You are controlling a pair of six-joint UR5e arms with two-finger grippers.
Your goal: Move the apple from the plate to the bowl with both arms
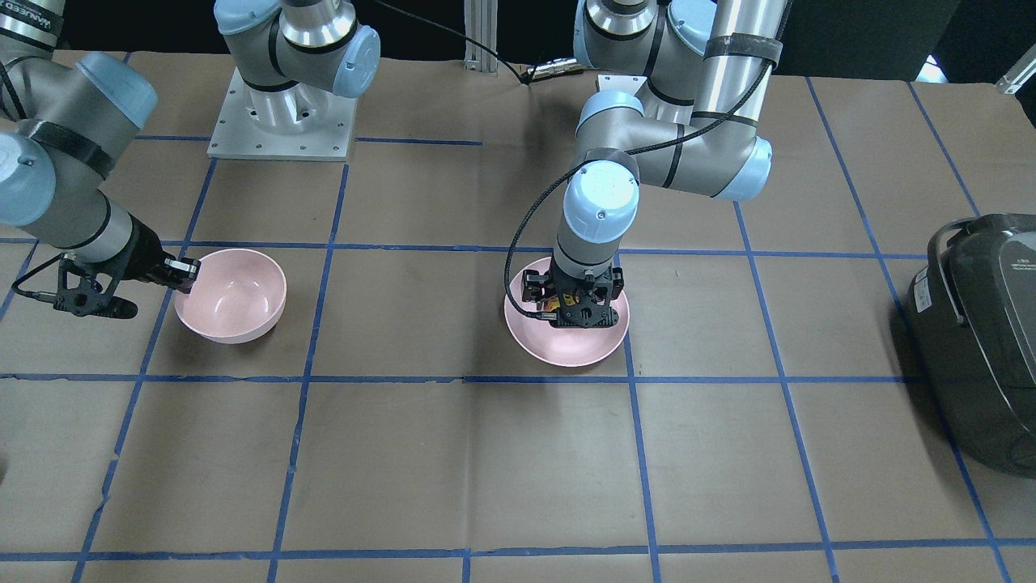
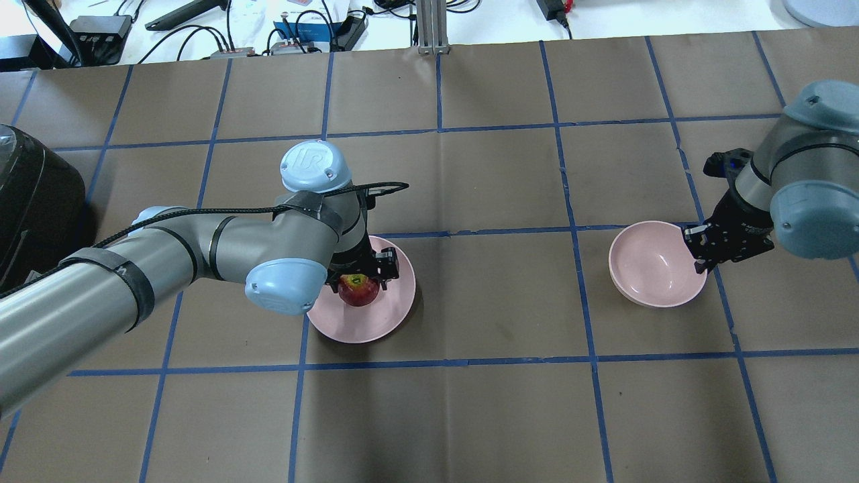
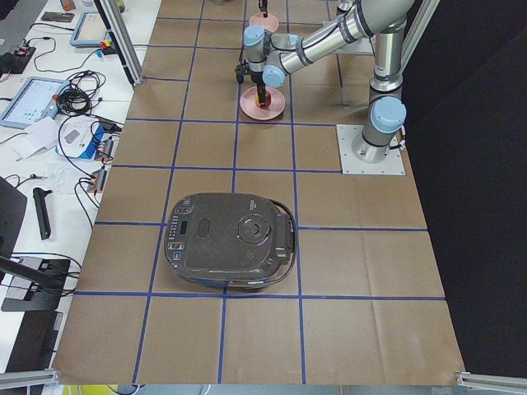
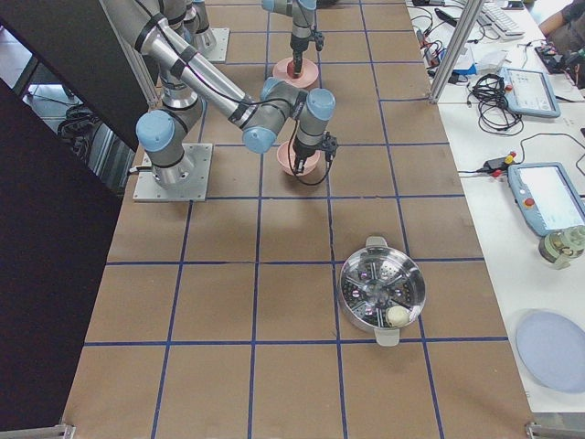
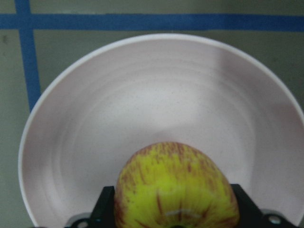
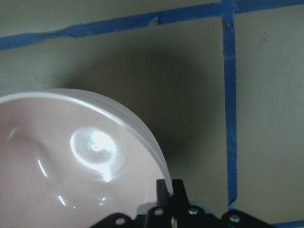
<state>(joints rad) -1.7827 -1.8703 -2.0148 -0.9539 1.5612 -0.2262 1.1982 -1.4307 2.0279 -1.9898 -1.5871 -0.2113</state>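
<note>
Across from the robot, the front-facing view shows the left hand point(image 1: 576, 314) down over the plate point(image 1: 566, 352), hiding all but a sliver of the apple point(image 1: 551, 305). White lettering on a black strap point(image 1: 32, 28) in the top corner is cut off and unreadable. Print on the dark cooker point(image 1: 983, 324), far from the plate, is too small to read.

Overhead, a joint cap point(image 2: 315, 163) above the plate's far side bears a "UR" logo. The apple is about mid-plate, between the left hand's open fingers. Well away from the plate, the right hand point(image 2: 698, 251) pinches the bowl point(image 2: 654, 265) by its rim.

Both side views show these too small to judge.

Left wrist: the apple is between the open fingers, its lower part cut off; whether it touches the plate, I cannot tell.

Right wrist: the hand is closed on the bowl's rim, with the desk point(image 6: 190, 95) beyond.
</note>
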